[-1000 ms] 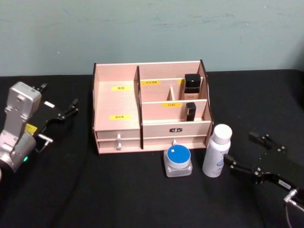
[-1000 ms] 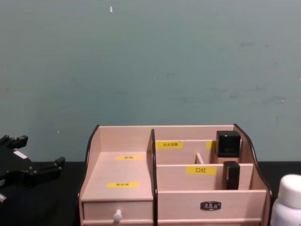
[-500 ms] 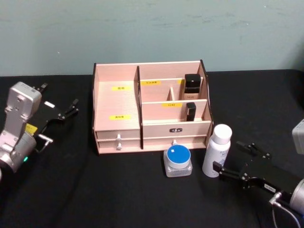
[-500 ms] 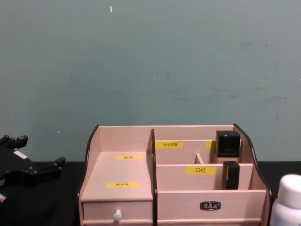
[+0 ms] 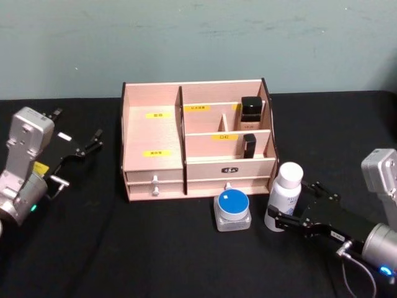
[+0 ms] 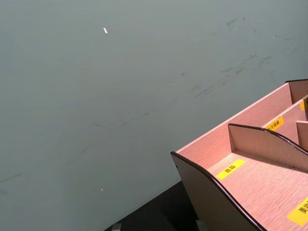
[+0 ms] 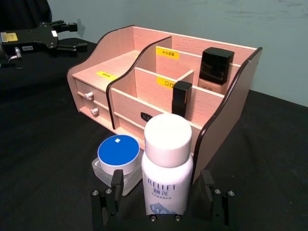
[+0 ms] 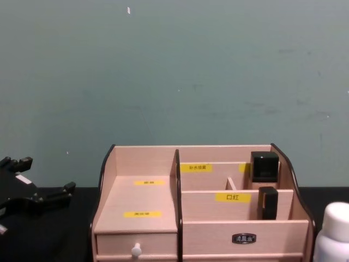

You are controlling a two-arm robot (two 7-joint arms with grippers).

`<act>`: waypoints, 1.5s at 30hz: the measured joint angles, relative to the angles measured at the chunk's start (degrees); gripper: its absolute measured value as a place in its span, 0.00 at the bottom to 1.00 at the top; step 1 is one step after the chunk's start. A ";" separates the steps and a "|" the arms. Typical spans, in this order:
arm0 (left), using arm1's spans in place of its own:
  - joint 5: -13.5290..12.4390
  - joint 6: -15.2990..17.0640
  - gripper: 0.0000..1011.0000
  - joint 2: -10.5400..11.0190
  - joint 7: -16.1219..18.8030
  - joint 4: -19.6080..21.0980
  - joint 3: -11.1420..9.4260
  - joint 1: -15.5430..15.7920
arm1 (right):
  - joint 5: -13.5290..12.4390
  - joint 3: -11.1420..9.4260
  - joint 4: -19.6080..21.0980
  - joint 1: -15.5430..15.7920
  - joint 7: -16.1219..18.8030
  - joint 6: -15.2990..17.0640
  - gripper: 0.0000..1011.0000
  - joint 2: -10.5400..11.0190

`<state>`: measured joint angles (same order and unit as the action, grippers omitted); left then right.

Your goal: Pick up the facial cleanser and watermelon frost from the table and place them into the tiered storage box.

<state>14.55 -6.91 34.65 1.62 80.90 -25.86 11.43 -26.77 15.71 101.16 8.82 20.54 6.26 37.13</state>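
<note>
1. Facial cleanser bottle, white with a white cap, stands upright on the black table, just in front of the right front corner of the tiered storage box.
2. The right gripper lies low over the table, its jaws spread to either side of the bottle's lower part. In the right wrist view a gap shows beside the bottle, so it is not clamped.
3. A blue-lidded jar sits just to the left of the bottle, before the box's lower drawers.
4. The left gripper is well apart to the left of the box, jaws spread and empty.
5. In the box's right half, a black-capped bottle stands at the back and a black tube in the tier in front.
</note>
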 joint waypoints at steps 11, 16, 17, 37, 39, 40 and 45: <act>0.00 0.00 0.99 0.00 0.00 0.00 0.00 0.00 | 1.46 1.29 -3.18 -3.69 2.12 0.71 0.99 -2.57; 0.00 0.00 0.99 0.00 0.00 0.00 0.00 0.00 | 2.43 1.75 -3.87 -4.73 1.97 1.10 0.99 -3.41; 0.00 0.00 0.99 0.00 0.00 0.00 0.00 0.00 | 2.43 1.75 -3.87 -4.72 1.96 1.10 0.99 -3.39; 0.00 0.00 0.99 0.00 0.00 0.00 0.00 0.00 | 2.12 1.58 -3.70 -4.46 2.00 0.92 0.70 -3.14; 0.00 0.00 0.99 0.00 0.00 0.00 0.00 0.00 | 2.09 1.57 -3.68 -4.45 2.00 0.91 0.66 -3.13; 0.00 0.00 0.99 0.00 0.00 0.00 0.00 0.00 | 2.09 1.57 -3.68 -4.44 2.01 0.91 0.62 -3.13; 0.00 0.00 0.99 0.00 0.00 0.00 0.00 0.00 | 2.05 1.55 -3.66 -4.41 2.00 0.90 0.59 -3.10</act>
<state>14.55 -6.91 34.65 1.62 80.90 -25.86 11.43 -24.72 17.26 97.50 4.41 22.54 7.16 34.03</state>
